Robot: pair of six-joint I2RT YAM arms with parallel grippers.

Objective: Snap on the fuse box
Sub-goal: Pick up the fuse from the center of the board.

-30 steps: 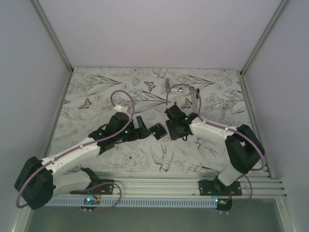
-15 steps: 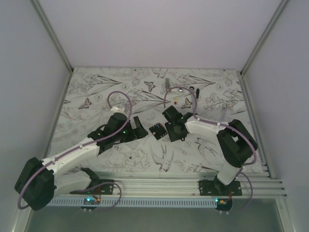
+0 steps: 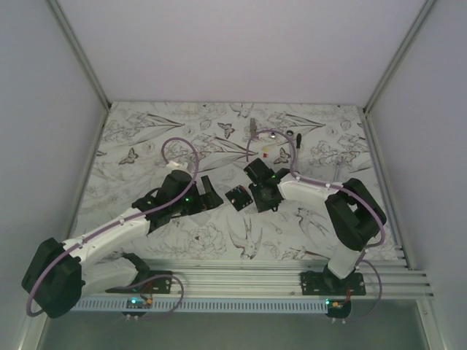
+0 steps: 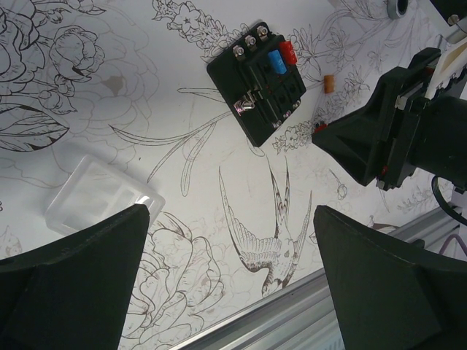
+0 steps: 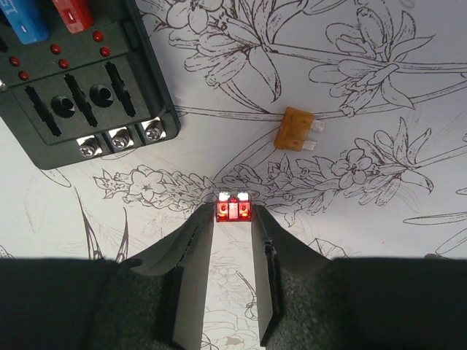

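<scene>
The fuse box (image 3: 238, 197) is a black square block lying flat on the flower-print table between my two grippers. In the left wrist view it (image 4: 259, 80) carries a blue and a red fuse at one corner. It also shows in the right wrist view (image 5: 80, 80). My right gripper (image 5: 233, 216) is shut on a small red fuse (image 5: 233, 208) at its fingertips, just right of the box, low over the table. From above the right gripper (image 3: 255, 197) sits close beside the box. My left gripper (image 4: 230, 292) is open and empty, left of the box (image 3: 212, 194).
A clear plastic cover (image 4: 102, 195) lies on the table left of the box. A loose amber fuse (image 5: 295, 129) lies near the right gripper. More loose fuses (image 3: 266, 153) and silver tools (image 3: 253, 127) lie further back. An aluminium rail (image 3: 292, 273) runs along the near edge.
My right gripper has moved left, closer to the fuse box, with the red fuse in it. My left gripper has drawn back a little to the left.
</scene>
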